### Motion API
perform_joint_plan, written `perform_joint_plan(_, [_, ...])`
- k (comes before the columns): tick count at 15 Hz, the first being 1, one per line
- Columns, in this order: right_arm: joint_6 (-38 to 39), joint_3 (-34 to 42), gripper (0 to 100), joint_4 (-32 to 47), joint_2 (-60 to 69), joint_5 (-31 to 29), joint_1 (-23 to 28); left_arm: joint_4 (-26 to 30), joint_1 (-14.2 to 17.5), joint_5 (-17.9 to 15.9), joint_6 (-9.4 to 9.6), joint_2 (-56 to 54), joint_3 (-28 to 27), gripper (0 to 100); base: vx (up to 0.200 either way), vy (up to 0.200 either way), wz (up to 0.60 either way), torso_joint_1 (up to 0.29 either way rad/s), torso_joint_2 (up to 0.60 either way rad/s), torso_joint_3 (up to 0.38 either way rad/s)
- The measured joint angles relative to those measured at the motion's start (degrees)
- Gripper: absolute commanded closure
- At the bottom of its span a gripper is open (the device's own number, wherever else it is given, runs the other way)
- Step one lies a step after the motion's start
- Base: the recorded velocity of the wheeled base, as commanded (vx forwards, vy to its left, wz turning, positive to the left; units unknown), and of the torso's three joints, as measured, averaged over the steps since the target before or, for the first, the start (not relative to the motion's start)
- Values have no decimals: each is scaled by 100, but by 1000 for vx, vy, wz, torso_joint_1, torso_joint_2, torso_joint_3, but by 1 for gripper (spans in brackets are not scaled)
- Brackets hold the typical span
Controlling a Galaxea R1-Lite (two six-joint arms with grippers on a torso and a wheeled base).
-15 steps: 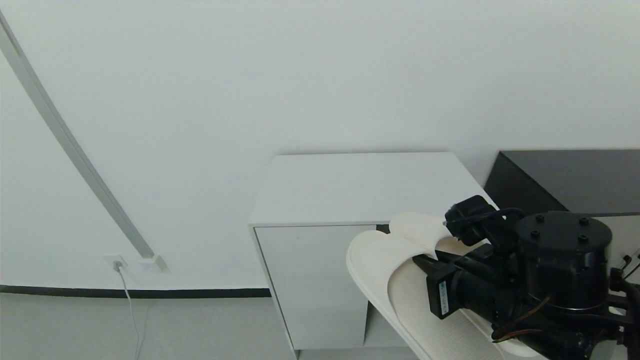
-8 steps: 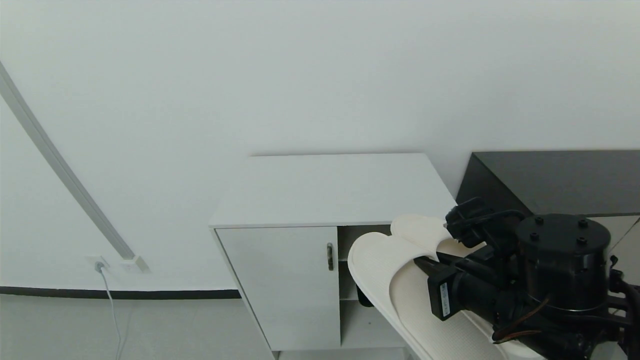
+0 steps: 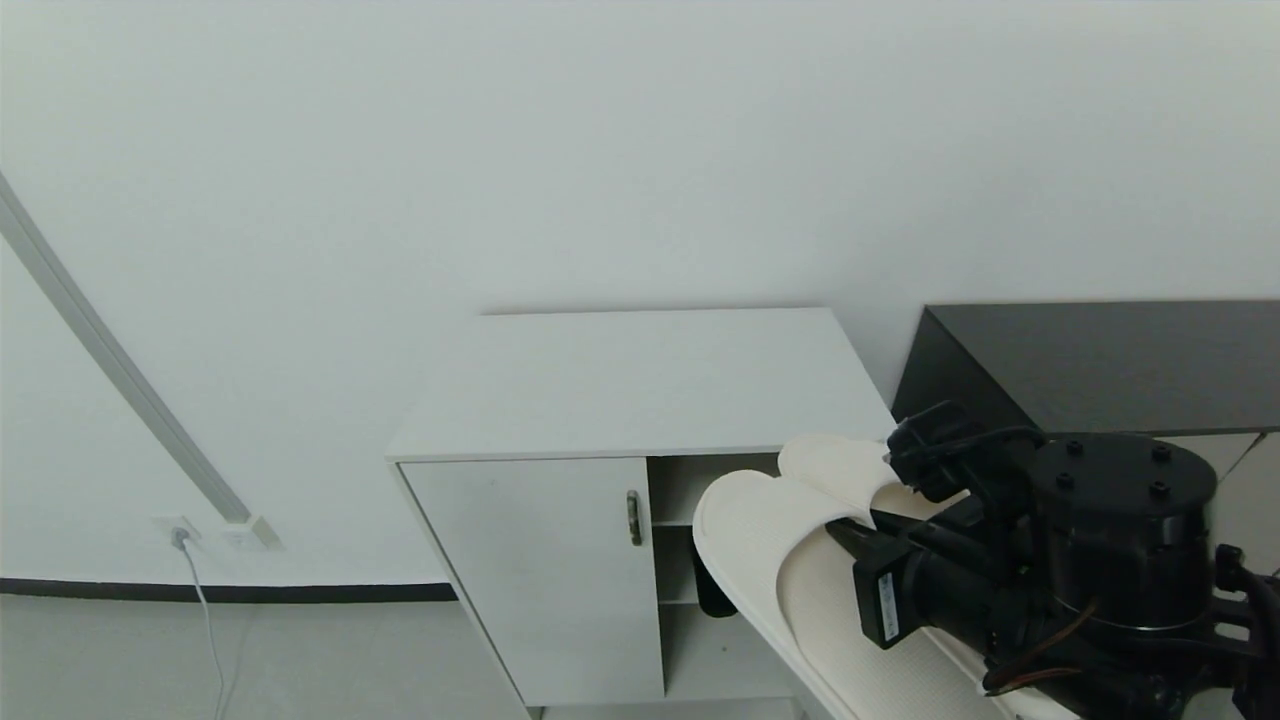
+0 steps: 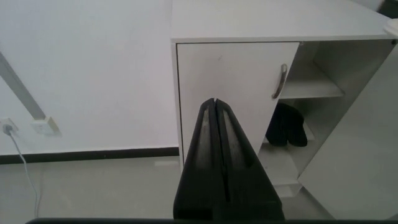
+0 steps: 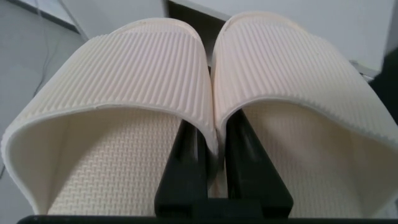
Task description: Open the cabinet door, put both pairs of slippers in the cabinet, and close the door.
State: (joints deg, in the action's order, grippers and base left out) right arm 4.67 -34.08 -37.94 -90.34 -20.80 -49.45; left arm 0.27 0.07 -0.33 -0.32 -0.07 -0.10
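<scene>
Nearest the head camera, on the robot's right, the right gripper (image 5: 214,158) grips a pair of cream ribbed foam slippers (image 5: 146,74): one black finger sits inside each slipper, pinching the two touching inner walls together, toes pointing toward the cabinet. On the other side, the left gripper (image 4: 214,106) hangs with its dark fingers pressed flat against each other and nothing between them, facing the cabinet front. Beyond both stands the white rectangular wooden cabinet (image 3: 640,380), against the wall. Its left door (image 3: 540,570), with a slim metal handle (image 3: 633,517), is shut, while the right compartment is open. Inside, beneath the upper shelf (image 4: 314,87), a pair of dark slippers (image 4: 287,124) lies on the next shelf down, sticking out over its front edge. Just right of the cabinet is a black-topped unit (image 3: 1100,360). Low on the wall, well to the left, is a socket with a grey cable (image 3: 180,537).
</scene>
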Motion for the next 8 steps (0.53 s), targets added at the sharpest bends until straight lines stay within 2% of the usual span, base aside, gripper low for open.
perform_joint_plan(6, [-10,21,100,6,-4,9,9,0,0,0,0,0,0,100,0,0,0,0,0,0])
perform_joint_plan(8, [-35,32,100,4,-11,6,6,-2,0,0,0,0,0,100,0,0,0,-80,183,102])
